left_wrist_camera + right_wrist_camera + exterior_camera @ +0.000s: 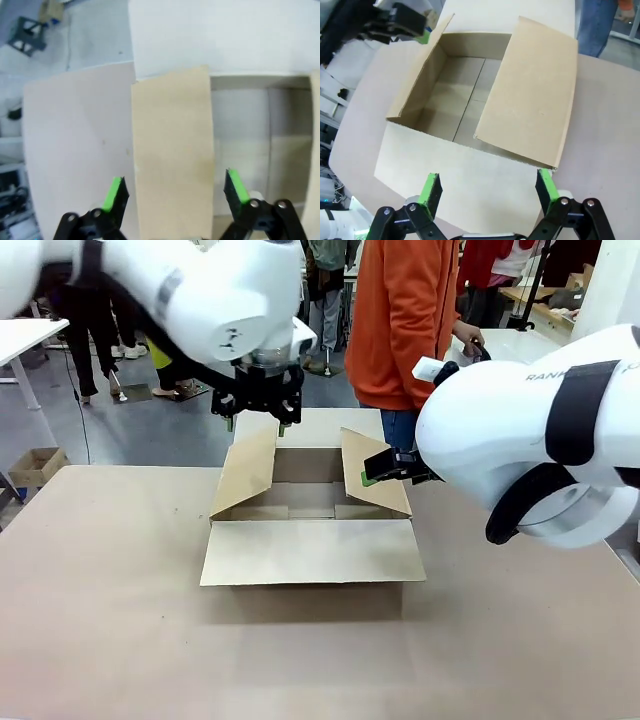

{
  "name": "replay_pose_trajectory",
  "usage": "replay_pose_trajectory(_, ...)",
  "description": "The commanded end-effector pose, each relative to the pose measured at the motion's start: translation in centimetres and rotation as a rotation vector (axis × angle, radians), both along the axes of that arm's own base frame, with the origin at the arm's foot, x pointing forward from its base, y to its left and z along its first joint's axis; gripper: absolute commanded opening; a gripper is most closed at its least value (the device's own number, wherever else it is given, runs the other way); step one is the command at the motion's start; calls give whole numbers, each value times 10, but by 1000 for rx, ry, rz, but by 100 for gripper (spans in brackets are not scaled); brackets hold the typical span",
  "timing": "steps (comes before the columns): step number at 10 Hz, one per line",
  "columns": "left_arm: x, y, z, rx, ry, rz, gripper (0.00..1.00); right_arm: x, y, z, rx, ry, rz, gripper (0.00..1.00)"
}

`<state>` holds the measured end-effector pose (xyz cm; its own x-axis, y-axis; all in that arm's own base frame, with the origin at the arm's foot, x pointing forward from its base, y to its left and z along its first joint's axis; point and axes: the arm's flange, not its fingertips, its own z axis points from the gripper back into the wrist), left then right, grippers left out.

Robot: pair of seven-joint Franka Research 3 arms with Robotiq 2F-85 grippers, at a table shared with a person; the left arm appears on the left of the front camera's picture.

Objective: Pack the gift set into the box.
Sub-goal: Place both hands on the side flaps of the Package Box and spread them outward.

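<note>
Left arm (200, 290): glossy white rounded shell, black band toward eleven o'clock of the front view, small dark marks near the wrist. Left gripper (257, 423): black linkage, green pads (114, 192), silver pivot screws. Right arm (530, 430): white shell, grey lettering at its twelve o'clock, black strap and ring. Right gripper (489, 192): black, green-padded. Person (405, 320): orange top, blue jeans.

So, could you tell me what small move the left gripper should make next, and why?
Probably close on the left flap and ease it outward. The left gripper hangs open astride that flap, which stands raised rather than folded back. The right flap leans in by the open right gripper. The box looks empty, its opening narrowed.
</note>
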<state>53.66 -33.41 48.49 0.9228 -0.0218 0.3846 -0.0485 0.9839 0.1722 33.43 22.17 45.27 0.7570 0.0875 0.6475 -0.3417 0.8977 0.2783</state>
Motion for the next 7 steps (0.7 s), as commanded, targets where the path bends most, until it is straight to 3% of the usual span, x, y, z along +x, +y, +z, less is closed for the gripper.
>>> replay_pose_trajectory(1,23,-26,-2,53,36,72,100,2,0,0,-4,-9,-5,100)
replay_pose_trajectory(7,65,-20,-54,171,72,181,100,2,0,0,-4,-9,-5,100)
